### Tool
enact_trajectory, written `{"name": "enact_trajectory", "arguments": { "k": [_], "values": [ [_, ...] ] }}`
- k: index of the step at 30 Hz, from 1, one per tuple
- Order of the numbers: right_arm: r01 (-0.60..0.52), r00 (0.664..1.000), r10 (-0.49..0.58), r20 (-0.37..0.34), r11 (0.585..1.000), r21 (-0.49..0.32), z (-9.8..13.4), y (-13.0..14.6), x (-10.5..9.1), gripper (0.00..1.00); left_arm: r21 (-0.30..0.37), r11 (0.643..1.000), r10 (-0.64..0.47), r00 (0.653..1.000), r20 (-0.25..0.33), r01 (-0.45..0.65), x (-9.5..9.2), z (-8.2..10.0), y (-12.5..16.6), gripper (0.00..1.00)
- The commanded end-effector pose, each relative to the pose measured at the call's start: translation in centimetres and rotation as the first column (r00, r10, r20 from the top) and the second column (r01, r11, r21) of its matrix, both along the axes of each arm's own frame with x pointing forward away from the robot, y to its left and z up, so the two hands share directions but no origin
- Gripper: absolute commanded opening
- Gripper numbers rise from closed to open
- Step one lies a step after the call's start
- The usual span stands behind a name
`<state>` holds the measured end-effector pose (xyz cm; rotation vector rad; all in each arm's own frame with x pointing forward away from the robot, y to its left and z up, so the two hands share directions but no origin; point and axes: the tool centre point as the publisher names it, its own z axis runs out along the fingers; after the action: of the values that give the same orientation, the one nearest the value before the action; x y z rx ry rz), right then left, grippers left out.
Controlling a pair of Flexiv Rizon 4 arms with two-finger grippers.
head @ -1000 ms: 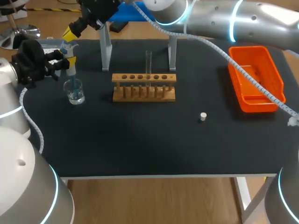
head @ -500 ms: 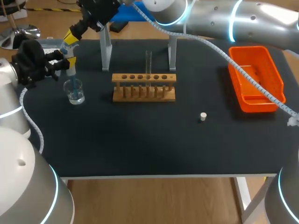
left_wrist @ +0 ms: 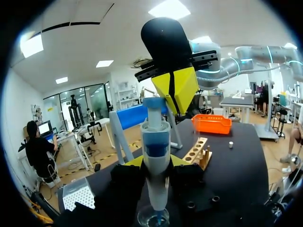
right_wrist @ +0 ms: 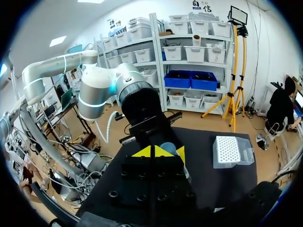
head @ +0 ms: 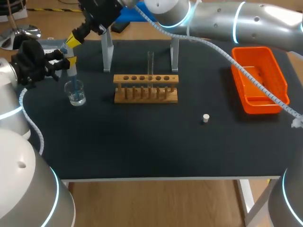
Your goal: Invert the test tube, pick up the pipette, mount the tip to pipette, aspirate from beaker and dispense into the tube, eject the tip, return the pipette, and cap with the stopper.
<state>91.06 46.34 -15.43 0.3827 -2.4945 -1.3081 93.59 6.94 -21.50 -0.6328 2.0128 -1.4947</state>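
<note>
Clamped from both sides on the pipette (left_wrist: 155, 142), the left gripper (left_wrist: 156, 163) holds it upright at the table's (head: 142, 142) far left, its yellow tips just showing on either side of the barrel. Straight below, the pipette's tip dips into the small glass beaker (head: 75, 93), which has a little clear liquid in it. Over the plunger sits the right gripper (left_wrist: 174, 90), fingers pressed together with nothing between them, their yellow point right at the plunger's top (whether it actually touches, I cannot tell from where I stand). That right arm reaches across from the opposite side of the table. Further out, near the middle, the wooden rack (head: 146, 88) carries the test tube (head: 150, 62) standing upright in one of its holes. On the bare cloth, well apart from the rack, lies the small white stopper (head: 205, 117), and beyond it the orange tray (head: 258, 101) sits by the right edge.
</note>
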Motion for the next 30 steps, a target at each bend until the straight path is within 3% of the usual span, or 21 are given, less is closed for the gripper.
{"name": "enact_trajectory", "arguments": {
  "k": [1,12,30],
  "values": [
    [-0.004,1.0,0.004,0.009,1.0,0.01,0.4,0.0,0.2,0.0,0.001,1.0,-0.004,1.0,0.0,0.004,-0.2,0.1,-0.1,0.0],
    [0.009,0.999,-0.01,0.035,0.998,0.054,2.0,0.2,1.1,0.0,0.001,1.0,-0.004,1.0,0.0,0.004,-0.2,0.1,-0.1,0.0],
    [0.001,0.999,-0.004,0.045,0.998,0.057,1.9,1.3,1.9,0.0,0.001,1.0,-0.004,1.0,0.0,0.004,-0.2,0.1,-0.1,0.0]
  ]
}}
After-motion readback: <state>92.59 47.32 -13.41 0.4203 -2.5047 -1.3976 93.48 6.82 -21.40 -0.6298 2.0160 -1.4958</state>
